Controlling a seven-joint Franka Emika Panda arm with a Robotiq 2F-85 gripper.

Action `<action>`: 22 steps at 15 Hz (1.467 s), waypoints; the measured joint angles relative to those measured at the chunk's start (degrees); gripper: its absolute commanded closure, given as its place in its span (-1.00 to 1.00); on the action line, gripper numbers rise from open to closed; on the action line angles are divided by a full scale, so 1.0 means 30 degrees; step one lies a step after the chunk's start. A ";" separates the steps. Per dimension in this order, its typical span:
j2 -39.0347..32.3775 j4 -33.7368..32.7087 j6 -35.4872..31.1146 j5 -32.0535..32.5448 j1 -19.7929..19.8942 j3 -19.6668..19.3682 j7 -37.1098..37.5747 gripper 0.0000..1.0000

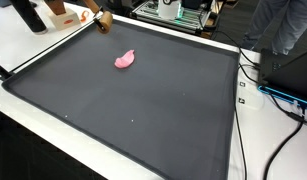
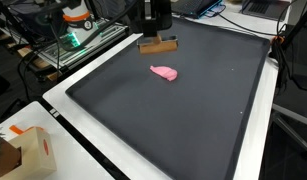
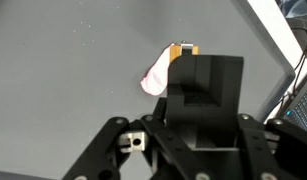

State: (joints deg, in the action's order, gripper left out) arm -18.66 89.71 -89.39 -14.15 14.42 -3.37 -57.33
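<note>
The gripper [image 2: 158,37] has closed on the wooden roller [image 2: 158,46], which looks light and stiff; we'd pinch its long sides.

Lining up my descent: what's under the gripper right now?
A brown wooden roller is held in the gripper, over the black mat. In the wrist view the gripper covers most of the roller, but it is gripped.
</note>
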 measured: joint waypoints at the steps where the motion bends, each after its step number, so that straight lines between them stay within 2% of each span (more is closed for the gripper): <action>1: 0.0461 0.0555 -0.0367 0.0284 -0.0303 0.0010 0.0149 0.51; 6: 0.2364 0.3555 -0.3518 0.1429 -0.1816 0.0205 0.1178 0.51; 7: 0.2657 0.4139 -0.4145 0.1591 -0.2085 0.0263 0.1388 0.01; 10: 0.3260 0.5319 -0.5085 0.1896 -0.2585 0.0397 0.1691 0.01; 14: 0.3477 0.5585 -0.5167 0.1940 -0.2569 0.0405 0.1715 0.01; 15: 0.3486 0.5605 -0.5176 0.1942 -0.2569 0.0405 0.1715 0.51; 18: 0.3445 0.5616 -0.5286 0.1980 -0.2603 0.0419 0.1715 0.51; 22: 0.3957 0.7013 -0.8292 0.4275 -0.3610 0.0973 0.2244 0.51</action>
State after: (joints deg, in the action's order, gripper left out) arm -6.78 110.75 -114.26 -1.32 3.59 -0.45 -50.60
